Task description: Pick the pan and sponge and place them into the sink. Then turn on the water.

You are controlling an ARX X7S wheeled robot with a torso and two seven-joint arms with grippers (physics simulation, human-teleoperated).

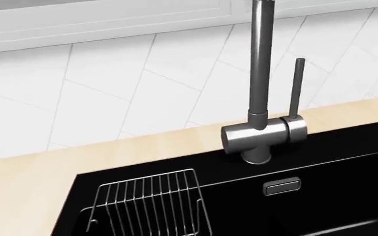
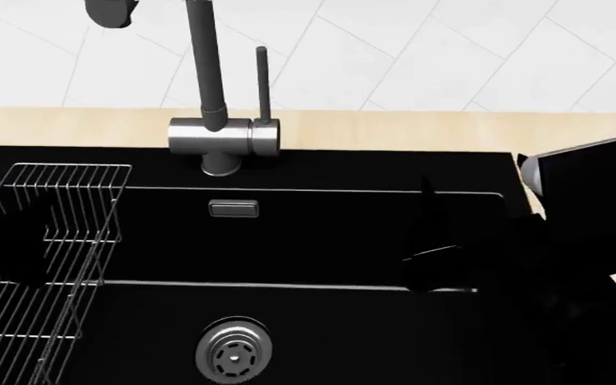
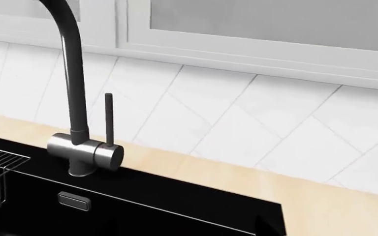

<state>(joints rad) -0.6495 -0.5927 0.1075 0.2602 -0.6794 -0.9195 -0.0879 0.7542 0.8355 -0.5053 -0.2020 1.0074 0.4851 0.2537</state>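
Head view: sink (image 2: 319, 241), a black basin filling the centre and lower frame, with its steel drain (image 2: 234, 350) at bottom centre. Faucet (image 2: 214, 120) stands at the rear rim, upper left of centre, lever (image 2: 262, 84) upright just beside it. Wire dish rack (image 2: 46, 257) sits at left. Right arm (image 2: 581, 233), dark, overlaps the basin's right edge; whether its gripper is parted or closed cannot be told.

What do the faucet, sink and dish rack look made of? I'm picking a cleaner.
The faucet looks like brushed steel, grey with a soft sheen. The sink seems matte black, perhaps composite, showing almost no reflections. The dish rack appears to be thin, shiny silver metal wire.
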